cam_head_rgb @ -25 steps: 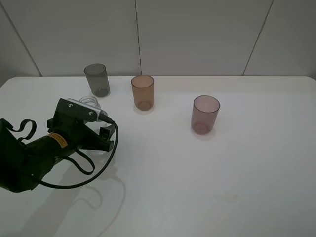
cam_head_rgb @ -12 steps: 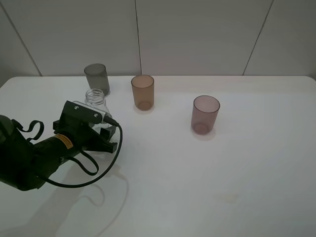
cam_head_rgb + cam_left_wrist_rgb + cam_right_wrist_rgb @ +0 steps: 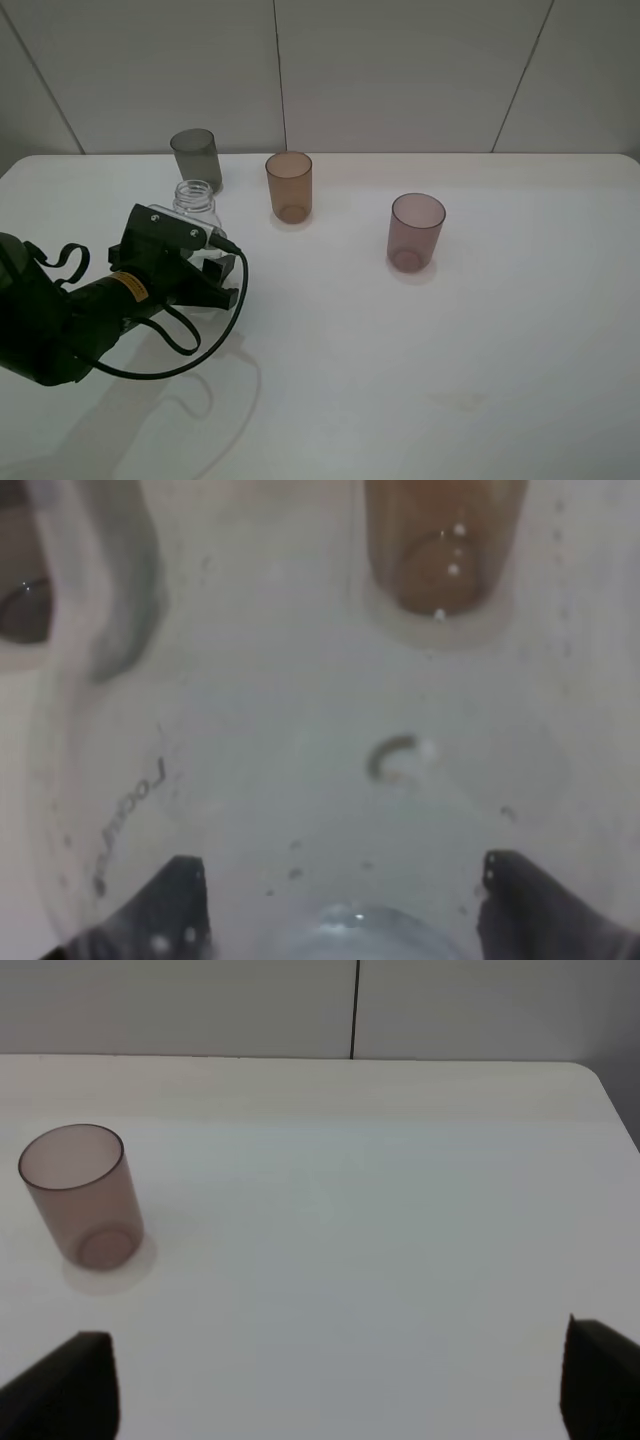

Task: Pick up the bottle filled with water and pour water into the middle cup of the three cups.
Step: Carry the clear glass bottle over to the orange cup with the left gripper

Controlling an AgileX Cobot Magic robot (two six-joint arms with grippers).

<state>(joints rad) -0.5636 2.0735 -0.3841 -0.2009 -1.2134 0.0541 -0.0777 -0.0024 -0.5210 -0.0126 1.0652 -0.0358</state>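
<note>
Left wrist view: clear bottle (image 3: 250, 730) sitting between left gripper (image 3: 348, 880) fingers, jaws clamping its body; amber middle cup (image 3: 440, 550) showing through it; right gripper (image 3: 340, 1360) jaws gaping wide.

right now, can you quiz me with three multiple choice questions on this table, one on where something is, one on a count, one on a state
1. Which cup stands nearest the bottle? A the grey cup; B the orange-brown cup; C the purple cup
2. How many cups are on the table? A two; B three; C four
3. How is the bottle? A lying on its side; B upright between the left jaws; C upside down in a cup

Answers:
1 A, the grey cup is just behind the bottle and the others stand farther right.
2 B, the grey cup, the orange-brown cup and the purple cup.
3 B, its open neck points up and the left jaws flank it.
</note>
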